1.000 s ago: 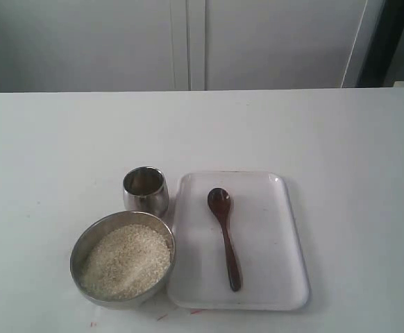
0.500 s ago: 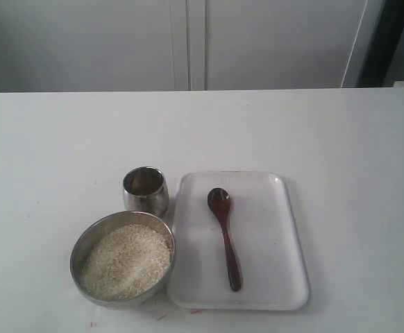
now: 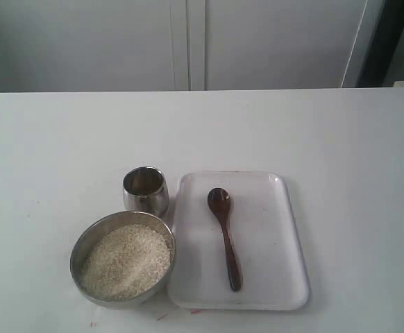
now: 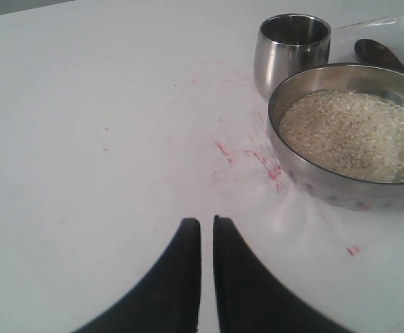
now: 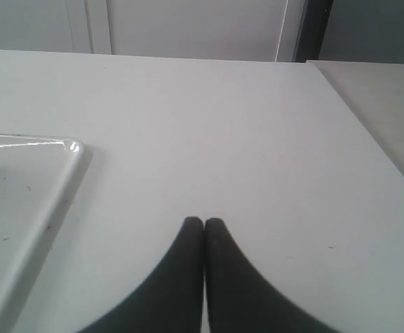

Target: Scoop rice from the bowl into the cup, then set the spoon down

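Observation:
The steel bowl (image 3: pixel 82 244) sits near the table's front, heaped with off-white rice (image 3: pixel 125 260). Just behind it stands the small steel cup (image 3: pixel 146 191). The dark wooden spoon (image 3: pixel 225 237) lies on a white tray (image 3: pixel 278 243) to the bowl's right, head pointing away. Neither gripper shows in the exterior view. In the left wrist view the left gripper (image 4: pixel 207 223) is slightly open and holds nothing, a short way from the bowl (image 4: pixel 306 175), rice (image 4: pixel 351 132), cup (image 4: pixel 289 52) and spoon head (image 4: pixel 377 52). The right gripper (image 5: pixel 203 223) is shut, empty, beside the tray (image 5: pixel 56 191).
Red pen marks dot the white table (image 4: pixel 247 156) beside the bowl. Pale cabinet doors (image 3: pixel 188 41) rise behind the table. The table's right edge (image 5: pixel 368 132) runs close to the right gripper.

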